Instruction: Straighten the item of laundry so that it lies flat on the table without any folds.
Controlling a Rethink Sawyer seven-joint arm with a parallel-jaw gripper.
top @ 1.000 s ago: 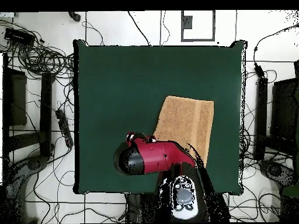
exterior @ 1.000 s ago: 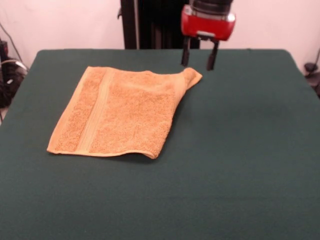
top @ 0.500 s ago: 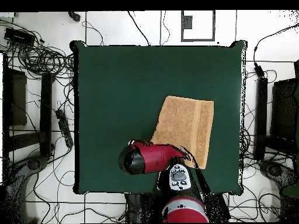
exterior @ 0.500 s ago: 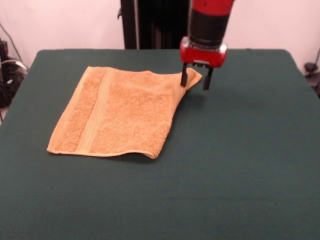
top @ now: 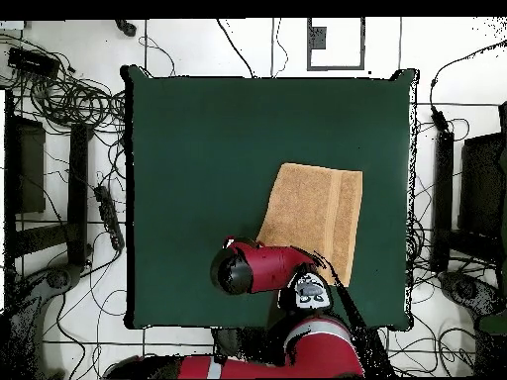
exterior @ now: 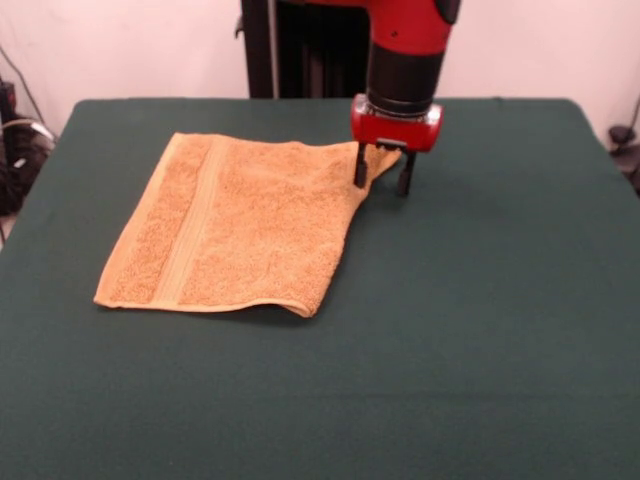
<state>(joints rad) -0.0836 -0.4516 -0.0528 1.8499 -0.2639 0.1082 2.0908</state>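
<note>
The orange-tan towel (exterior: pixel 235 225) lies folded over on the dark green table (exterior: pixel 480 300), left of centre in the front view, with a woven band near its left edge and a raised corner at its far right. My gripper (exterior: pixel 381 172) is open, its two black fingers standing either side of that raised corner, down near the table. In the overhead view the towel (top: pixel 315 210) lies right of centre and the red arm (top: pixel 259 269) covers its near corner; the fingers are hidden there.
The robot's black pedestal (exterior: pixel 300 45) stands behind the far table edge. Cables and equipment (top: pixel 59 99) lie on the floor around the table in the overhead view.
The gripper has come down and slightly left, from above the far table edge to the towel's raised far-right corner, staying open. The towel has not moved.
</note>
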